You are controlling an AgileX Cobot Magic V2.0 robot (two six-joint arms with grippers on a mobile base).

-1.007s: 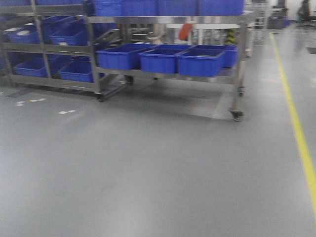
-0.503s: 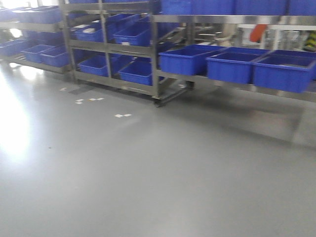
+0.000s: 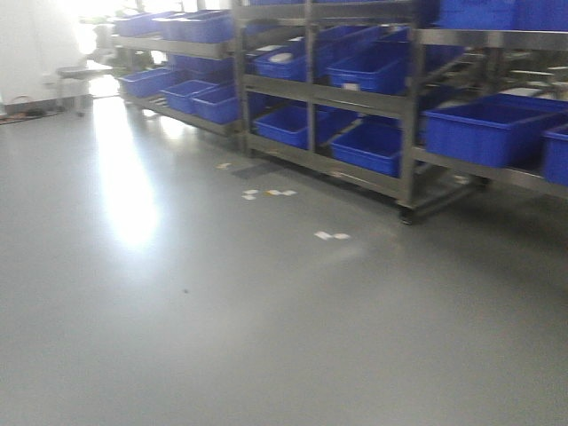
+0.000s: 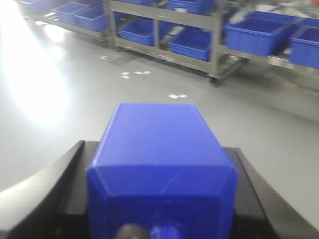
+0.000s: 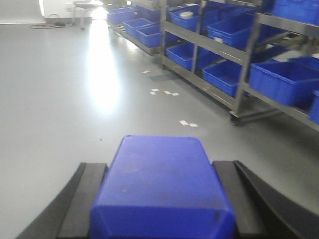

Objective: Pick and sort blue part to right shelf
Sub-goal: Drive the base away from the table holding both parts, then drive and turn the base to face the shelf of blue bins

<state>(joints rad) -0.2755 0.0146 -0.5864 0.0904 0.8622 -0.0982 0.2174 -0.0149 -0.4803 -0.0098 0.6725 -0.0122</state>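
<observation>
Two grippers are pointed forward, level above the floor [image 3: 177, 319]. The blue part [image 4: 159, 144] is clamped in the left gripper [image 4: 159, 167], another blue block [image 5: 162, 179] in the right gripper [image 5: 162, 199], well apart from the right shelf [image 3: 488, 37].

I see a grey, glossy floor [image 3: 266, 355] filling most of my front view, with a bright patch of glare [image 3: 124, 204] toward its left side. Small white scraps [image 3: 332, 235] lie on it near the foot of a steel rack [image 3: 311, 89]. A second cluster of scraps [image 3: 268, 192] lies further back, and a dark speck [image 3: 185, 290] sits in the open middle. The rack stands along the floor's far edge on a caster [image 3: 406, 215], its tiers carrying blue bins [image 3: 368, 146]. At the right edge, the right shelf [image 3: 497, 38] holds larger blue bins [image 3: 484, 133] on its lower tier. What looks like a cable [image 3: 27, 113] lies at the far left.
</observation>
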